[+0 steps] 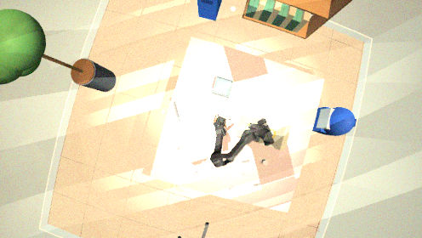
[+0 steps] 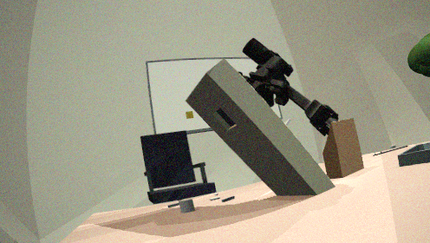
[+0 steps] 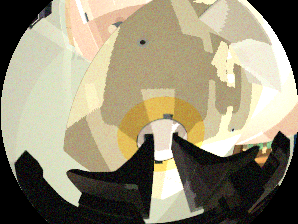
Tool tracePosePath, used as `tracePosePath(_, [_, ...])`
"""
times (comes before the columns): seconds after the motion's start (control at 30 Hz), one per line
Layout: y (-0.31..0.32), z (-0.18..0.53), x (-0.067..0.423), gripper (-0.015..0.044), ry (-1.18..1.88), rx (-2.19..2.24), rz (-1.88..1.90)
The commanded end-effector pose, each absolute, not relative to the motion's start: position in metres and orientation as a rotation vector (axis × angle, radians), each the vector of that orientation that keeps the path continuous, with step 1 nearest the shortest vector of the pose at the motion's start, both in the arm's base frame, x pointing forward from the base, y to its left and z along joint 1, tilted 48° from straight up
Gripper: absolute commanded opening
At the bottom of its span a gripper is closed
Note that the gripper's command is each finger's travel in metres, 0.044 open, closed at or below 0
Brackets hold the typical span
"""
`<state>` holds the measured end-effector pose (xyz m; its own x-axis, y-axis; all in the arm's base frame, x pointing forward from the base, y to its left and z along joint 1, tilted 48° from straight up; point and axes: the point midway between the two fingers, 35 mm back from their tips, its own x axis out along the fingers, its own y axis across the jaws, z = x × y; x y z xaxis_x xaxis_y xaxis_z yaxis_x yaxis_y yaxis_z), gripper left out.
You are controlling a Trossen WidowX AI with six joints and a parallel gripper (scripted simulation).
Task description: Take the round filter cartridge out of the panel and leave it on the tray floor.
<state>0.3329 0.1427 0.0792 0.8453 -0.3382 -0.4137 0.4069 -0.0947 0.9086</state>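
Note:
The grey service panel (image 2: 260,143) (image 1: 282,139) (image 3: 153,70) stands tilted on the table. The round filter cartridge (image 3: 133,123) shows in the wrist view as a pale disc inside a yellow ring on the panel face. My gripper (image 3: 161,139) (image 1: 270,137) is pressed against that face, and its two dark fingers are closed on the pale strip at the cartridge's middle. In the exterior view the wrist (image 2: 269,82) reaches the panel from behind, and the fingers and cartridge are hidden. The tray (image 1: 223,78) (image 2: 416,155) lies flat on the table, apart from the panel.
A brown block (image 2: 344,147) stands beside the panel's foot. An office chair (image 2: 173,167) and a whiteboard (image 2: 173,95) stand behind the table. Around the table stand a blue bin (image 1: 333,121), a dark barrel (image 1: 94,76), a shelf (image 1: 293,13) and a tree (image 1: 17,44).

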Motion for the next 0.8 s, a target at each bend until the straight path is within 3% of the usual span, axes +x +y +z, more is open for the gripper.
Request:
tracePosePath(0.0, [0.1428, 0.0791, 0.3337, 0.0035, 0.06, 1.55, -0.624])
tracePosePath(0.1, [0.1428, 0.0791, 0.3337, 0.0, 0.06, 1.55, -0.624])
tracePosePath(0.77, [0.1367, 0.0737, 0.342, 0.0, 0.226, 0.99, -0.561])
